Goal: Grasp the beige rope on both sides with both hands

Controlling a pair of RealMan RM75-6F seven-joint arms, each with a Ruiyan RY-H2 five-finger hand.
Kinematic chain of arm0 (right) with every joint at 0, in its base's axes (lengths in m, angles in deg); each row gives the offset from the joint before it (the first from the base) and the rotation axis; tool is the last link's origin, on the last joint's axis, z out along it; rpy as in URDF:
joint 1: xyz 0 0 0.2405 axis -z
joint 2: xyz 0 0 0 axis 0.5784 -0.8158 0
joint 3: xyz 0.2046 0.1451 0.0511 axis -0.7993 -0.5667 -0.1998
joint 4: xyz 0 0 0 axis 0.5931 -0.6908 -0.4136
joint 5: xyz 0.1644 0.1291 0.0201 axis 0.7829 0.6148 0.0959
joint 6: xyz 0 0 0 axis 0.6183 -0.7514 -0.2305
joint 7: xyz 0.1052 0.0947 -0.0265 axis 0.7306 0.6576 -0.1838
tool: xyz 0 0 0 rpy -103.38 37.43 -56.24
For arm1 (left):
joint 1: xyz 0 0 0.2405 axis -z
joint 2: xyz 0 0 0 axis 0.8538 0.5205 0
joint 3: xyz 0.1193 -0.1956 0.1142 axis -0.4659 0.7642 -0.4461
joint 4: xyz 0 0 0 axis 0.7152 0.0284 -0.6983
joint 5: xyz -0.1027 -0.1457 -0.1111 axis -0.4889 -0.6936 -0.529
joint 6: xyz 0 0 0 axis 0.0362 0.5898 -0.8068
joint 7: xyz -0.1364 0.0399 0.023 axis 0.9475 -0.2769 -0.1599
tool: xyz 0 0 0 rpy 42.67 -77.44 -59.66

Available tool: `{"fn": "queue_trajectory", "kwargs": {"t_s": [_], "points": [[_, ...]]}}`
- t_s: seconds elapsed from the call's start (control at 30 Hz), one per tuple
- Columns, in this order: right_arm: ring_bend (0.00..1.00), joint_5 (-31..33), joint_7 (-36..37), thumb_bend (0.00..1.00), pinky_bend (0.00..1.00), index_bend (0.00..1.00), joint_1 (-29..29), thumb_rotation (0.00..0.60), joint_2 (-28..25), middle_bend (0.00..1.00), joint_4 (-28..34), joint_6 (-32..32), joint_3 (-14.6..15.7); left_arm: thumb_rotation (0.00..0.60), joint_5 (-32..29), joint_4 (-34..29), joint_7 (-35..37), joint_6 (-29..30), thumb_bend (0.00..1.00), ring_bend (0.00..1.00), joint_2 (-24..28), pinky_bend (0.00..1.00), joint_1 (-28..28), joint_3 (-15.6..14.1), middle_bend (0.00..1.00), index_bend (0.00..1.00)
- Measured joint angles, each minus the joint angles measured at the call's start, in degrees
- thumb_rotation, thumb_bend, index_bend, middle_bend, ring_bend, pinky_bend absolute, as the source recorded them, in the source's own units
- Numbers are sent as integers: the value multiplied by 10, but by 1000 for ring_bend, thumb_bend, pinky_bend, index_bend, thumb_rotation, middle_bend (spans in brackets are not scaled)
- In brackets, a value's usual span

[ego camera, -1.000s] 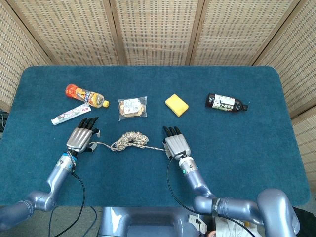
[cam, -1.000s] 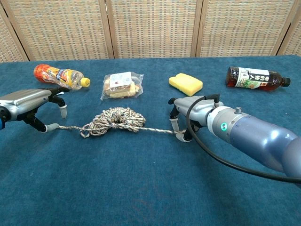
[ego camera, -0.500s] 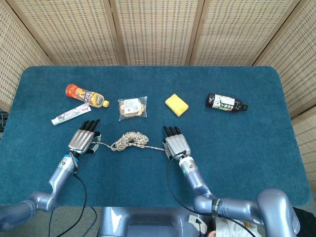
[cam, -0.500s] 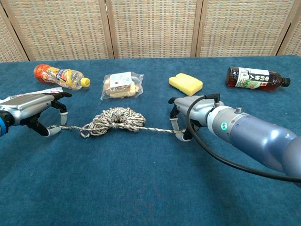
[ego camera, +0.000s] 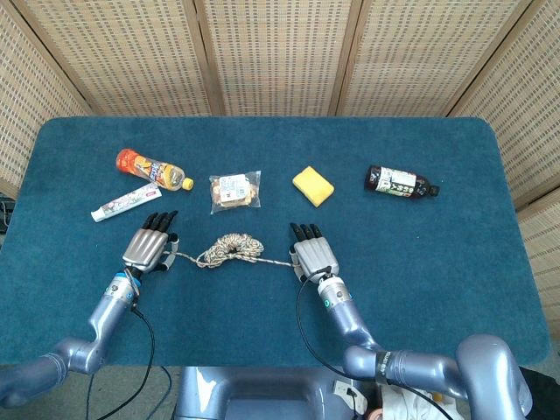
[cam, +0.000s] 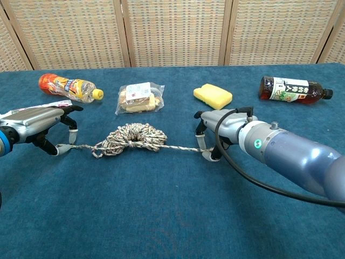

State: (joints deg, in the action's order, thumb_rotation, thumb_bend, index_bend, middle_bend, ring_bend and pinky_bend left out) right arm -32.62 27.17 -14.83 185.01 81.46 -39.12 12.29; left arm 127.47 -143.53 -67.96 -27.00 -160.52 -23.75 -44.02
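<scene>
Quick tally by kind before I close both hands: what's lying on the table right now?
Bottles: 2, orange-label bottle and dark bottle
Tubes: 1, toothpaste tube
Snack bags: 1
Sponges: 1, yellow
Ropes: 1, beige rope
Total: 6

Blue-carpeted table [ego camera: 455,289] carrying beige rope [ego camera: 229,248] at center, sponge [ego camera: 312,185] at one o'clock, snack bag [ego camera: 234,192] at twelve, dark bottle [ego camera: 400,183] at two, orange bottle [ego camera: 152,169] and tube [ego camera: 125,203] at ten.

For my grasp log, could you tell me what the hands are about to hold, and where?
Each hand is still open around one end of the rope: left hand its left end, right hand its right end; the coil lies between.
</scene>
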Motion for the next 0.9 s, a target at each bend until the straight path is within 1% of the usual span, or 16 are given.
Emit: {"fn": "queue_trajectory", "kwargs": {"t_s": [0.43,0.7,0.9], "points": [[0,1,3,563,0,684,1,600,-2,0,1,1,0,600,-10,3,-15,-10,405,0,-3,0,5,-1,0,554],[0,2,4,563,0,687,2,600,-6,0,5,1,-1,600,-14,5,-22,-13,403,0,-4,0,8,-2,0,480],[0,2,5,563,0,689,2,600,-9,0,7,0,-2,600,-19,4,-30,-16,402,0,-6,0,11,-2,0,467]]}}
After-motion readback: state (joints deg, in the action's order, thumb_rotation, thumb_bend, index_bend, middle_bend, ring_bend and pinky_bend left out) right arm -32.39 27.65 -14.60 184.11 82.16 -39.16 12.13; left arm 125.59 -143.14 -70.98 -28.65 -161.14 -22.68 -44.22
